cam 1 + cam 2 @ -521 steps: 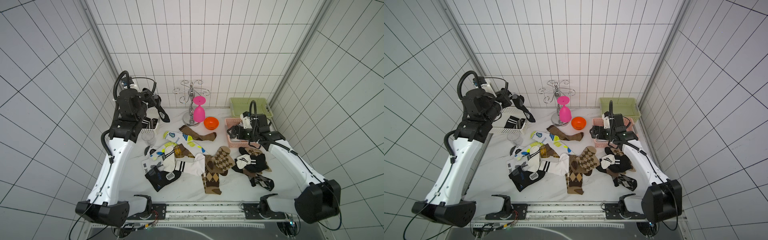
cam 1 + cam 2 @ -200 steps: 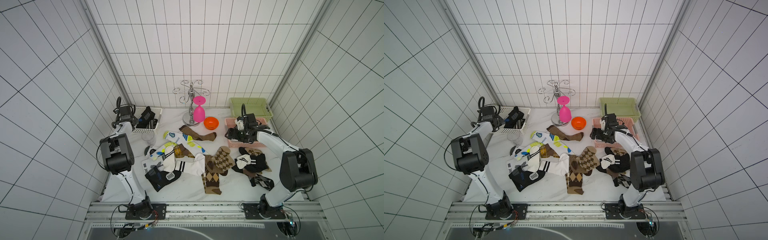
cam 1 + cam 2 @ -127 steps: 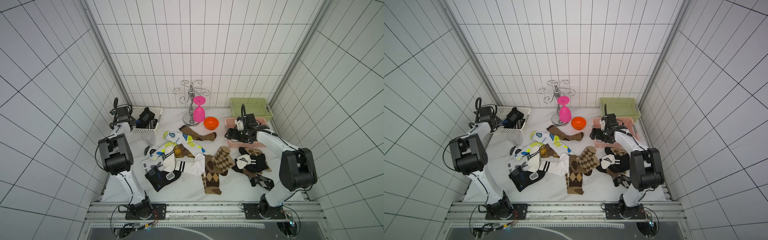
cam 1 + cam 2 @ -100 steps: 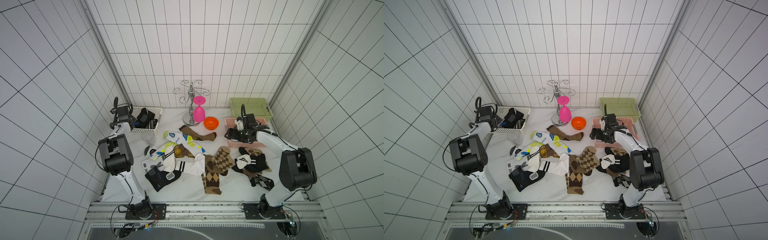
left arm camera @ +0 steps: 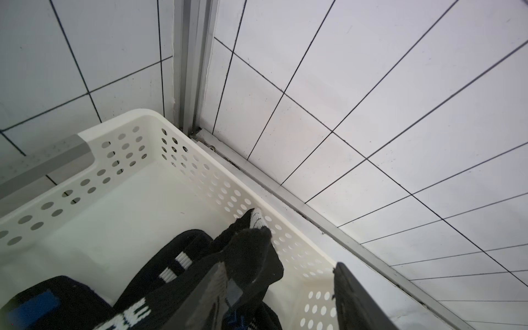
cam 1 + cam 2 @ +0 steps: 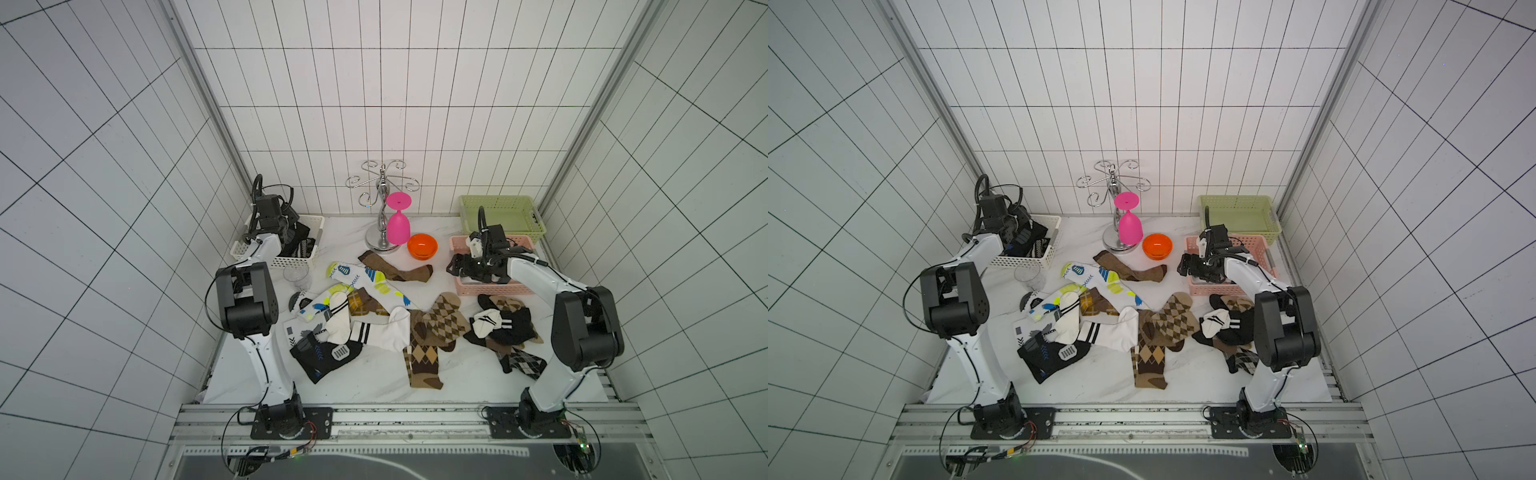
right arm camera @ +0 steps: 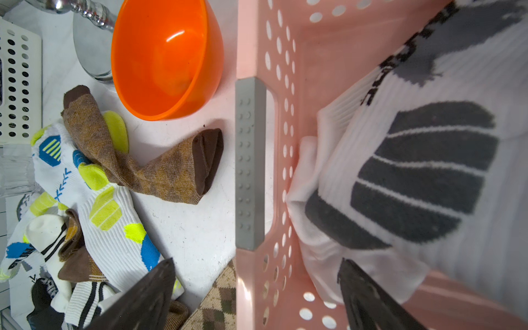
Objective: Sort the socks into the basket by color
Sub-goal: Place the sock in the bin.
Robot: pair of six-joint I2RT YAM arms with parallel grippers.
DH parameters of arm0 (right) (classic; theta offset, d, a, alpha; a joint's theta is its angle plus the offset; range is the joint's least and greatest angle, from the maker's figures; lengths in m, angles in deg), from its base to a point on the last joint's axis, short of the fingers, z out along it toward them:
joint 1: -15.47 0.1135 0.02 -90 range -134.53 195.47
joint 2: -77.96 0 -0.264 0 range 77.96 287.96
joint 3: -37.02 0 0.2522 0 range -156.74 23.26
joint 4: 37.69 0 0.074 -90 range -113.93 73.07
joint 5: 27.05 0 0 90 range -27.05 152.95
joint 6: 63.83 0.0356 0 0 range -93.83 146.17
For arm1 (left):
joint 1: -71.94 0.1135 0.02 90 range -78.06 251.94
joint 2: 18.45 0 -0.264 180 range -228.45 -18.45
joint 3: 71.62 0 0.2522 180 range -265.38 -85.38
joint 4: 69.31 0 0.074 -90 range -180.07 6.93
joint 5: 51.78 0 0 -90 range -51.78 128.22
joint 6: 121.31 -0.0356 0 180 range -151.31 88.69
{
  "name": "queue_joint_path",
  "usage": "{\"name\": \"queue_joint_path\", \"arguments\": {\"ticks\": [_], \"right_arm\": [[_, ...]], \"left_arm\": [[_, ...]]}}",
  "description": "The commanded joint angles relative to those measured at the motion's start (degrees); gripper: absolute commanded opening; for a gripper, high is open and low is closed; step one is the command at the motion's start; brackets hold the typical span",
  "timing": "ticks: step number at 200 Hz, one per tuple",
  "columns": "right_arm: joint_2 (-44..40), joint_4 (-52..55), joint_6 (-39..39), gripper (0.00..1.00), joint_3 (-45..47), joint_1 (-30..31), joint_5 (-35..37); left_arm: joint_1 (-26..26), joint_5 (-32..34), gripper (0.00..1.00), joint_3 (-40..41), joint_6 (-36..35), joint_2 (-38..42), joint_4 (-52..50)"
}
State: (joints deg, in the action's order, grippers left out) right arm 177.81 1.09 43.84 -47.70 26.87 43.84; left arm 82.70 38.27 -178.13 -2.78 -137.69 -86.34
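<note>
Socks (image 6: pixel 374 316) in white, brown and black lie heaped mid-table in both top views. My left gripper (image 5: pixel 280 285) hangs open inside the white basket (image 6: pixel 299 262) at the back left. A black sock (image 5: pixel 251 257) drapes against one of its fingers (image 5: pixel 211 288), on top of other black socks (image 5: pixel 171 265). My right gripper (image 7: pixel 257 274) is open astride the left wall of the pink basket (image 7: pixel 251 171). One of its fingers (image 7: pixel 360 285) is inside, above a white sock with grey bars (image 7: pixel 428 171); the other is outside.
An empty green basket (image 6: pixel 498 212) stands behind the pink one. An orange bowl (image 6: pixel 422 246), a pink cup (image 6: pixel 398 224) on a chrome stand (image 6: pixel 380 199) and a clear glass (image 6: pixel 298 277) are at the back. A brown sock (image 7: pixel 160 171) lies by the pink basket.
My left gripper has opened in the white basket and the black sock has dropped from its grip. The right gripper has stayed open at the pink basket's wall.
</note>
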Motion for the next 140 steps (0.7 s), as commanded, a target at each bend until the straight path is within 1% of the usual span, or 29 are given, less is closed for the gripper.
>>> {"name": "queue_joint_path", "arguments": {"ticks": [1,28,72,114,140], "right_arm": [[1.08,0.3,-0.01,0.91,-6.19,0.4,-0.66],[1.63,0.45,0.01,0.91,-6.79,0.4,-0.29],[3.1,0.75,-0.09,0.91,-8.35,0.4,-0.87],[3.36,1.34,-0.74,0.92,-9.37,0.66,-1.35],[3.01,2.4,-1.32,0.95,-10.16,0.99,-0.98]], "left_arm": [[1.13,0.22,0.61,-3.89,1.81,-5.34,-2.52],[1.72,-0.83,0.61,-7.81,2.24,-10.13,-8.23],[1.8,-2.8,0.6,-7.31,2.3,-12.54,-11.21],[1.53,-4.45,0.6,-7.33,2.27,-11.24,-11.07],[0.9,-4.78,0.61,-7.41,1.6,-8.54,-10.47]]}}
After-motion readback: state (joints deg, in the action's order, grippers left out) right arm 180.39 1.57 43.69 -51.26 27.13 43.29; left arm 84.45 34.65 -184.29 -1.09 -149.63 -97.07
